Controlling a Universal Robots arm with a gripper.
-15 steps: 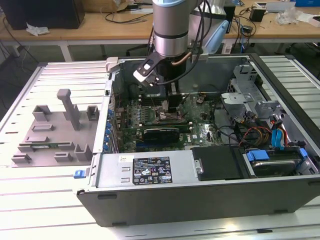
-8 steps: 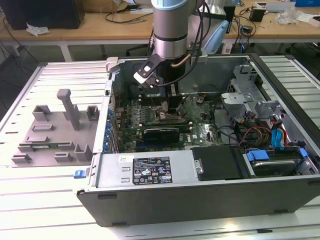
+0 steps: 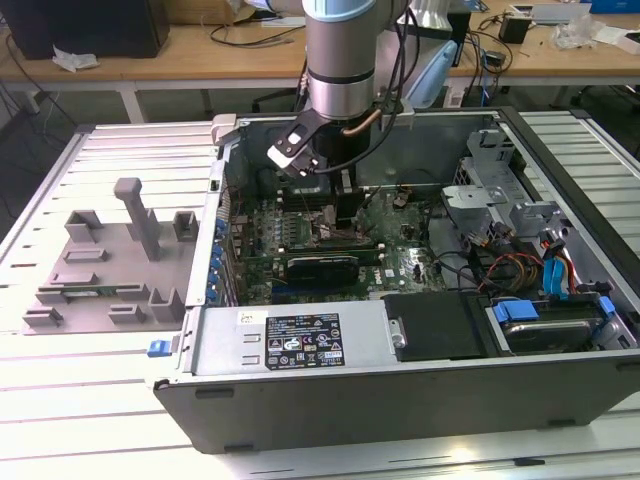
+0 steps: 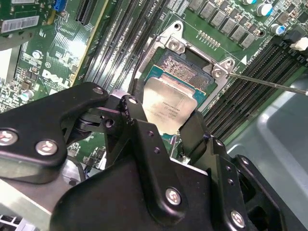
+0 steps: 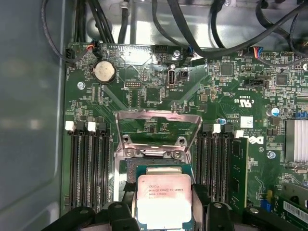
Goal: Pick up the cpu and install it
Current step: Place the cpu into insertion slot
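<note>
1. The cpu point(image 4: 169, 103) looked light, thin and stiff. Its metal top was probably slick and its underside fragile, so its edges were the safest hold.
2. The end effector point(image 4: 162, 115) was clamped on the cpu, one finger on each of two opposite edges.
3. Between those fingers the cpu lay flat over the open socket point(image 5: 156, 155) inside the computer case point(image 3: 420, 395). Whether it was already seated could not be told.

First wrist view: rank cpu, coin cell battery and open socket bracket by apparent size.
1. open socket bracket, widest outline.
2. cpu; it sits nearer the camera and its lower edge is cut off, so the gap to the bracket is unsure.
3. coin cell battery, clearly smallest.
</note>
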